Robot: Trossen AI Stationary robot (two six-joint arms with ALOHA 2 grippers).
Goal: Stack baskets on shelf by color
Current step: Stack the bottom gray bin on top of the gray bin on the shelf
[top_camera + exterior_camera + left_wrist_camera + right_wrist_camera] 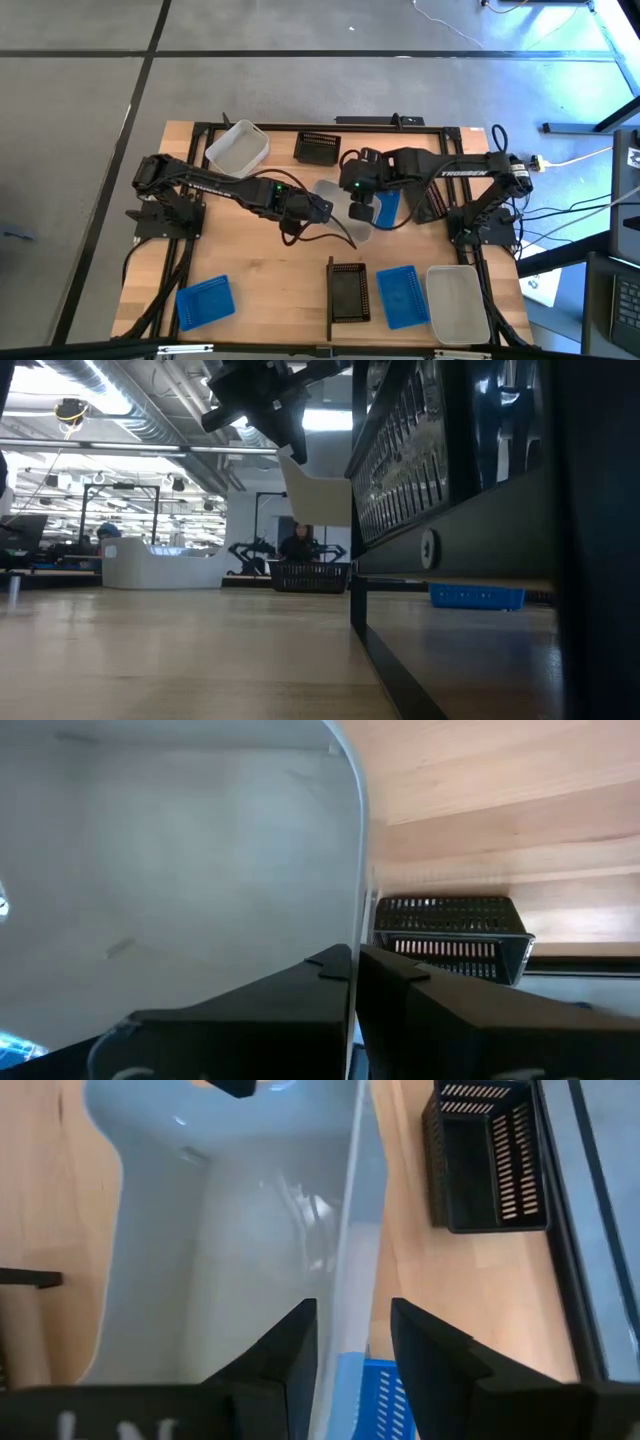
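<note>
High view, centre: the left gripper (322, 208) and right gripper (357, 190) meet over the middle of the wooden surface (260, 270), both at a see-through white tub (338, 197) held up in the air; a blue tub (386, 208) sits just beside the right gripper.
High view, far edge: a white tub (237, 146) and a black tub (318, 147).
High view, near edge: a blue tub (205, 300) at left; on the shelf (400, 330), in a row, a black tub (348, 292), a blue tub (402, 296) and a white tub (457, 303).
Low view: the held white tub (318, 500) hangs tilted above the surface.
Left wrist view: jaws together, pinching the white tub's wall (352, 850).
Right wrist view: jaws apart, either side of the tub's rim (345, 1270).
</note>
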